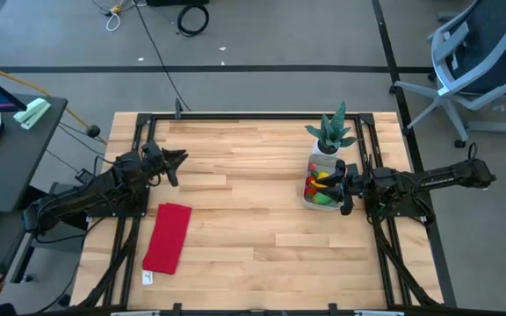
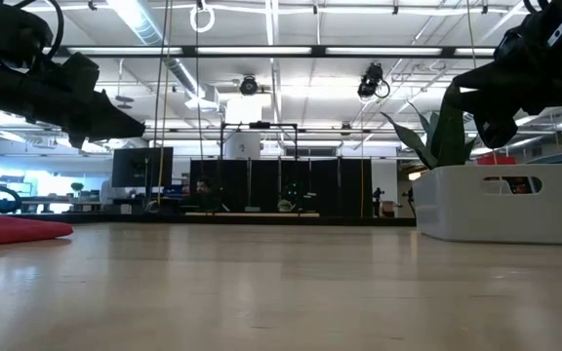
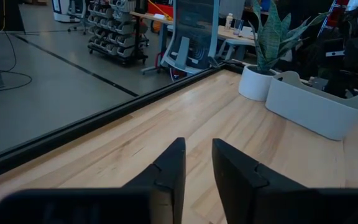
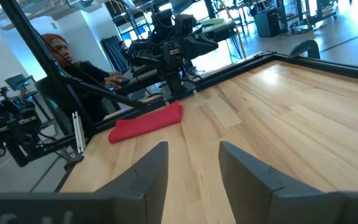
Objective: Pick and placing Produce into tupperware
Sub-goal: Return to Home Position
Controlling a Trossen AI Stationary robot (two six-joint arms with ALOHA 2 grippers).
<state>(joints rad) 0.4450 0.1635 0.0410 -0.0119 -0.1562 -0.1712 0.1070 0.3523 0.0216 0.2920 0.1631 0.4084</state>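
My right fingers (image 4: 154, 171) fill the near edge of their own view, a moderate gap between them and nothing in it, held above the wooden surface (image 4: 278, 112). Seen from above, they hover at the 3 o'clock rim of the tupperware (image 1: 306, 195), which stands at 3 o'clock on the surface. From table height they hang clear above the tub, not touching it. The produce (image 1: 321, 183) lies heaped inside the tupperware, red, yellow, orange and green pieces together, and I see none loose on the wood. A spiky plant (image 1: 334, 133) in a white pot stands just beside the tub's 12 o'clock side. My left fingers (image 3: 171, 168) sit at 9 o'clock on the surface, raised off the wood and aimed toward 3 o'clock, with only a narrow slit between them and nothing gripped. A red cloth (image 1: 168, 237) lies flat at about 8 o'clock, well apart from the tub. A person (image 4: 73, 62) sits beyond the surface's left edge, behind my left arm.
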